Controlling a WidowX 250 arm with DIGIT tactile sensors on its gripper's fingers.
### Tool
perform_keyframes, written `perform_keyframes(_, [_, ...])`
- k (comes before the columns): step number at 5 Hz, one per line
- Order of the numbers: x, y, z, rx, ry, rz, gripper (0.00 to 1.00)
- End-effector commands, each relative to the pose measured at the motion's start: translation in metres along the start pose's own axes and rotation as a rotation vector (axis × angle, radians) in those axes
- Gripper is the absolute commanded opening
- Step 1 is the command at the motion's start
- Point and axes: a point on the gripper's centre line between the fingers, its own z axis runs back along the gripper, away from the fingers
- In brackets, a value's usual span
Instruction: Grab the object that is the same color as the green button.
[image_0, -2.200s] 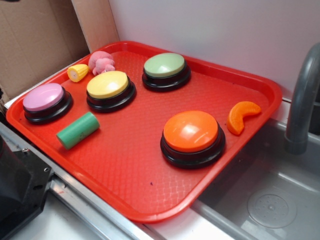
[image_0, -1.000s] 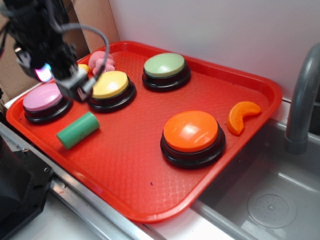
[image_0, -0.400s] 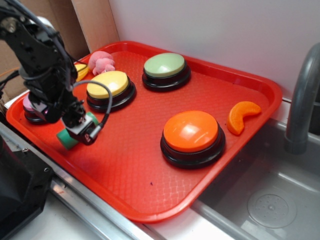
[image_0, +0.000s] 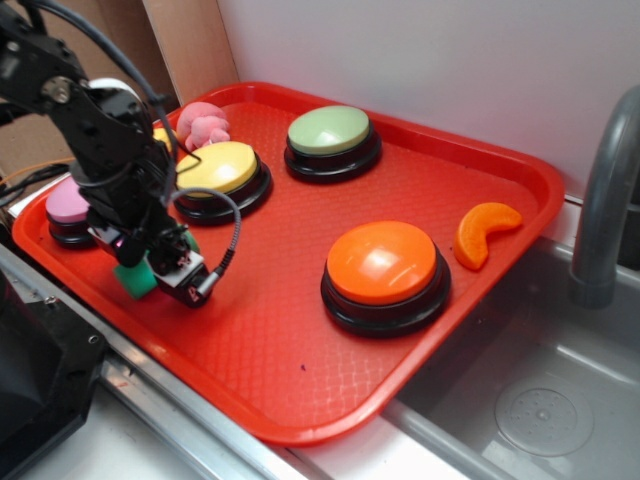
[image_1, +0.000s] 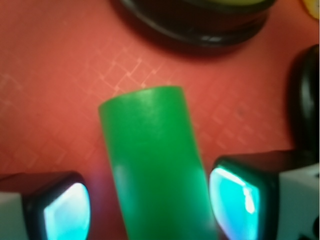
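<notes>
At the near left corner of the red tray (image_0: 480, 290): green cylinder (image_0: 133, 278) lying on its side, mostly hidden in the exterior view under the black arm (image_0: 100, 130) and its gripper (image_0: 160, 262). Only one flat end and a sliver of the side visible there.

In the wrist view: same green cylinder (image_1: 152, 165) lying lengthwise between the two fingers (image_1: 65, 210), one pad on each side. Jaws spread wide, straddling the cylinder; right pad very close to its side, left pad with a strip of red tray showing between. Contact hard to judge; nothing squeezed.

Further back on the tray: green button (image_0: 330, 132), pale dome on a black base, well apart from the cylinder. Yellow button (image_0: 222, 172) just behind the gripper, its black base at the top edge of the wrist view. Pink button (image_0: 65, 210) at the left edge, partly covered by the arm. Orange button (image_0: 383, 268) toward the right, with an orange crescent piece (image_0: 482, 232) beyond it near the rim. Pink toy (image_0: 203, 124) at the far left corner.

Right of the tray: grey sink (image_0: 540, 400) and faucet (image_0: 605, 190).
</notes>
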Motion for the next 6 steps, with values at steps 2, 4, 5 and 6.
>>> perform_keyframes(2, [0.003, 0.000, 0.009, -0.044, 0.010, 0.050, 0.00])
perform_keyframes(4, [0.036, -0.026, 0.079, -0.104, 0.037, 0.123, 0.00])
perform_keyframes(5, [0.057, -0.038, 0.129, -0.118, -0.016, 0.161, 0.00])
perform_keyframes(6, [0.067, -0.038, 0.171, -0.154, -0.068, 0.190, 0.00])
